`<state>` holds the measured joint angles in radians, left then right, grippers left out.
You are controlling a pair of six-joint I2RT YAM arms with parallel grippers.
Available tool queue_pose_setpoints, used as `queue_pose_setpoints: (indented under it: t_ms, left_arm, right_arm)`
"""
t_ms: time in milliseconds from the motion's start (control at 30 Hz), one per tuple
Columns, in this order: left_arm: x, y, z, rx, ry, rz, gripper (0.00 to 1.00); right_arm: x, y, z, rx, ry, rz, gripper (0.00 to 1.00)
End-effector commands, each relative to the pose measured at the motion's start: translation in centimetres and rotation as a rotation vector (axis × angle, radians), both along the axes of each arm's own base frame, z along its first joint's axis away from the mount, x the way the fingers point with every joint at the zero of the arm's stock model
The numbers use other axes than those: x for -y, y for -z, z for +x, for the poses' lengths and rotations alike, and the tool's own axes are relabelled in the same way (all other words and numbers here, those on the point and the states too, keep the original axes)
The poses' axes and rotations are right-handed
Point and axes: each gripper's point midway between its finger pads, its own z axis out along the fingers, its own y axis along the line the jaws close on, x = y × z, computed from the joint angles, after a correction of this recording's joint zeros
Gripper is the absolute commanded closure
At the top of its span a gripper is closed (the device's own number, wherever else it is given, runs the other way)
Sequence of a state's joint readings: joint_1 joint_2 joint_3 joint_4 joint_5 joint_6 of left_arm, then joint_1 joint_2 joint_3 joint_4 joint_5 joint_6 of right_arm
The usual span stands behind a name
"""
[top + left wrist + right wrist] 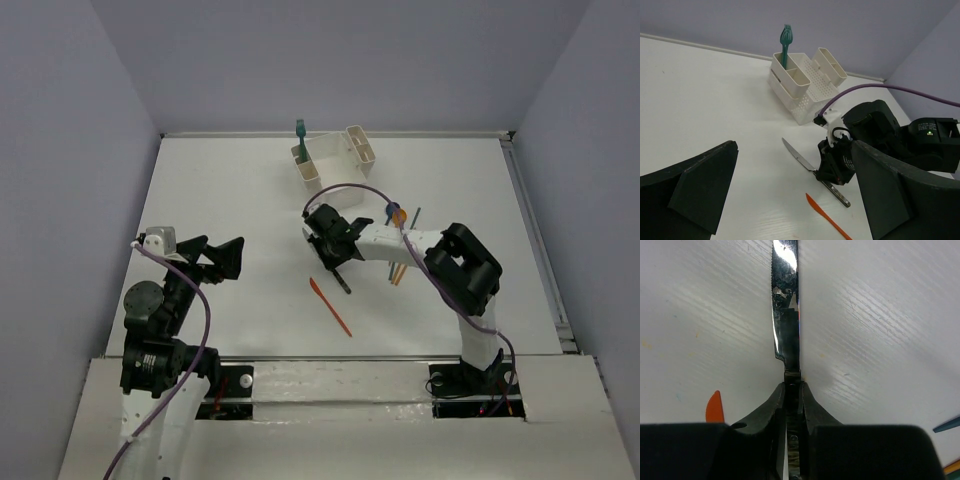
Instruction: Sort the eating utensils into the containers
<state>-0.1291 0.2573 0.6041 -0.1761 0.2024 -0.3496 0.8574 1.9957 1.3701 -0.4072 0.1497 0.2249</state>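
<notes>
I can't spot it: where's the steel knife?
Near the middle of the top view: the right gripper pinches the steel knife by its handle, beside the orange plastic knife.

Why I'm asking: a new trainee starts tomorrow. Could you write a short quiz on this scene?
1. True or false: the right fingers are shut on the steel knife.
2. Which utensil stands in the caddy?
3. Fill in: the orange knife lies on the ___.
Key: 1 true; 2 teal fork; 3 table.
</notes>
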Motion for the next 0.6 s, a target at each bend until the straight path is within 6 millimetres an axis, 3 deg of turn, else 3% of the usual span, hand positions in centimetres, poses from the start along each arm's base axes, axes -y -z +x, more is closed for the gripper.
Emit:
queue_pose_setpoints:
  t_ms: [0,67,100,200,233,300,333,400,467,500,533,567]
  left_arm:
    - [0.1,-1.2,-0.1,0.054,0.007,-0.002,0.01]
    - [0.1,-1.2,0.0,0.056,0.007,-0.002,0.01]
    - [0.1,-1.2,0.0,0.054,0.009,-0.001,0.01]
    - [0.1,-1.2,-0.1,0.055,0.009,-0.003,0.01]
    - [0.1,-1.2,0.0,0.054,0.01,-0.001,0.01]
    - [0.1,-1.2,-0.1,0.057,0.01,-0.003,0.01]
    - [0.1,-1.2,-0.1,0.055,0.01,-0.003,0.01]
    - [0.1,-1.1,-0.1,0.054,0.01,-0.003,0.01]
    - [0.2,-1.1,0.0,0.052,0.012,-0.003,0.01]
    - [0.2,-1.1,0.0,0.051,0.012,-0.001,0.01]
    - [0.2,-1.0,0.1,0.047,0.01,0.0,0.01]
    - [0.2,-1.0,0.1,0.043,0.012,-0.001,0.01]
  right_arm:
    - [-0.7,-1.3,0.3,0.045,-0.016,0.039,1.0]
    - [-1.1,-3.6,0.8,0.102,-0.034,0.085,1.0]
    - [-1.5,-6.7,1.2,0.16,-0.037,0.143,1.0]
    - [-2.2,-12.4,2.4,0.313,-0.049,0.258,1.0]
    - [-2.7,-16.6,3.1,0.414,-0.039,0.35,1.0]
    - [-2.1,-20.8,5.0,0.527,0.002,0.441,1.0]
    - [-0.6,-23.6,6.6,0.606,0.06,0.487,1.0]
    - [0.8,-27.3,9.0,0.735,0.127,0.596,1.0]
    - [3.3,-28.9,12.0,0.795,0.208,0.649,1.0]
    - [3.8,-31.4,13.0,0.867,0.225,0.711,1.0]
    - [4.3,-32.2,13.9,0.905,0.239,0.731,1.0]
    - [5.3,-31.9,15.7,0.936,0.263,0.715,1.0]
